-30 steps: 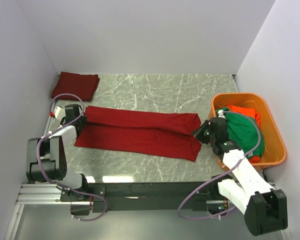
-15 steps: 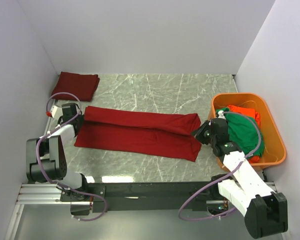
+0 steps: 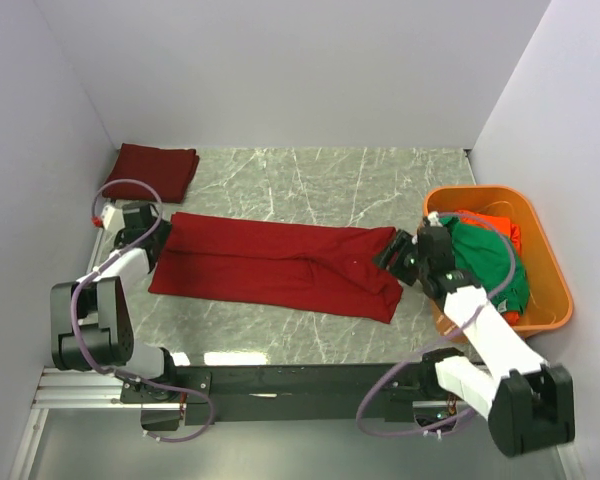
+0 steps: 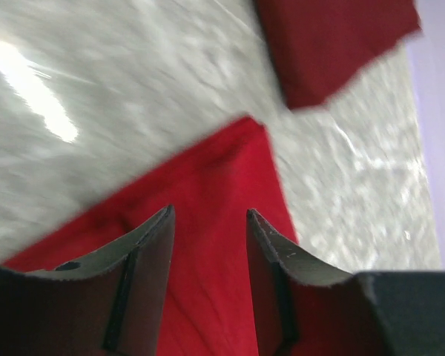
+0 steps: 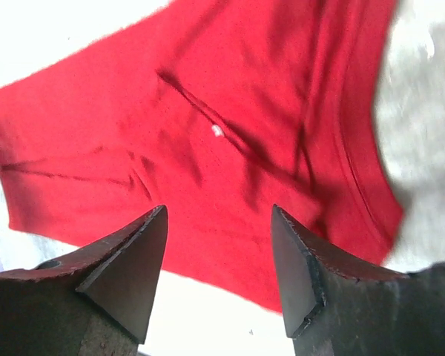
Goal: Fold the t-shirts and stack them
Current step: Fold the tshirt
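Observation:
A crimson t-shirt (image 3: 280,265) lies folded lengthwise into a long band across the marble table (image 3: 310,180). My left gripper (image 3: 152,238) hovers at its left end, open, nothing between the fingers; in the left wrist view the crimson t-shirt (image 4: 222,245) lies under the open left gripper (image 4: 209,213). My right gripper (image 3: 392,256) stands open over the right end; the right wrist view shows the same shirt (image 5: 200,141) below the open right gripper (image 5: 218,211). A folded crimson t-shirt (image 3: 152,170) lies at the back left. Green (image 3: 485,262) and orange-red (image 3: 492,222) t-shirts sit in the tub.
The orange plastic tub (image 3: 548,270) stands at the right edge of the table, close behind my right arm. White walls close in the left, back and right sides. The folded shirt (image 4: 334,44) shows at the top of the left wrist view.
Both grippers have opened and let go of the shirt's ends. The upper layer now lies flat on the band. My left gripper has drawn slightly up.

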